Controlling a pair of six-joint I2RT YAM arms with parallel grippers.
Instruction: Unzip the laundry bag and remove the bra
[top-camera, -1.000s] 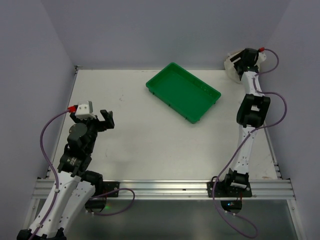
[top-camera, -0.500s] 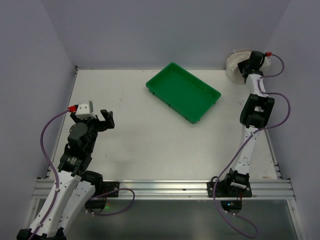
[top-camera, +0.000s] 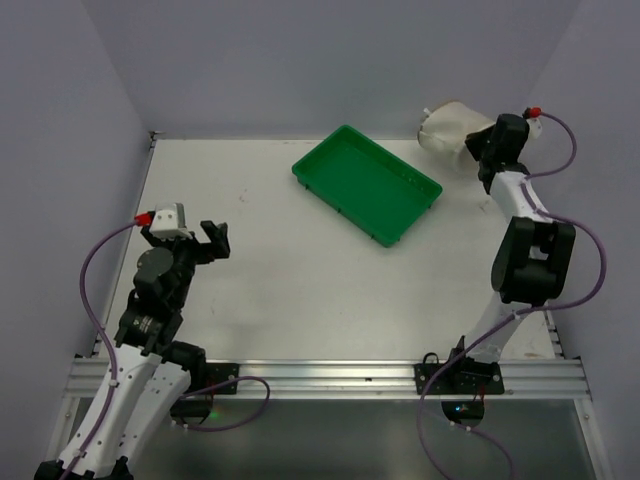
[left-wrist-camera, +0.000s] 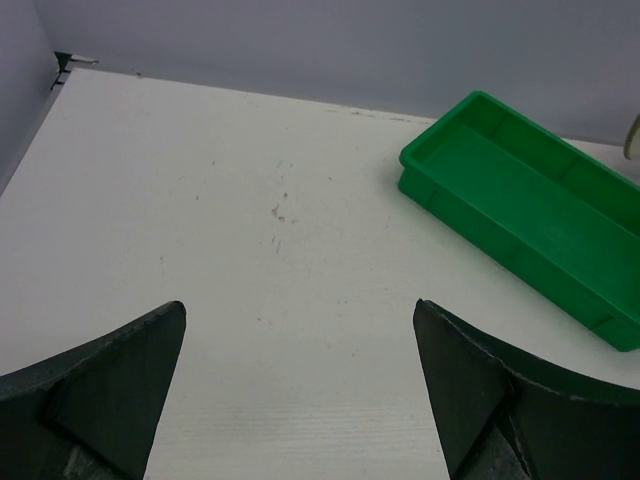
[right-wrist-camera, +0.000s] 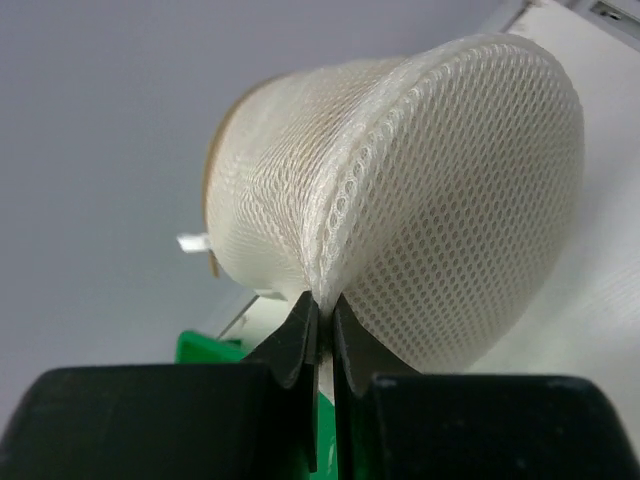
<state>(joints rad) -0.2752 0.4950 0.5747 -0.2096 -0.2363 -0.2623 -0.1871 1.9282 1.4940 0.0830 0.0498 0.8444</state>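
Half a second ago the laundry bag sat low in the corner beyond the right end of the green tray. Now it hangs clear of the table, nearer that end of the tray, and bulges out to the left of the right gripper. The right arm has reared up, and its elbow now lies further from the tray, toward the near edge. The tray has not shifted. The left gripper stays well off the tray's left end on the near side, its jaws wide apart with nothing between them.

The right wrist view shows what the overhead view cannot. The jaws are pinched together on a raised seam of the white mesh, and the bag balloons above the fingers. A small white tag sticks out on its left side. A tan rim edges the bag there. A sliver of the tray shows just below the bag.

The left wrist view shows the tray's inner floor, ahead and to the right of the spread fingers.
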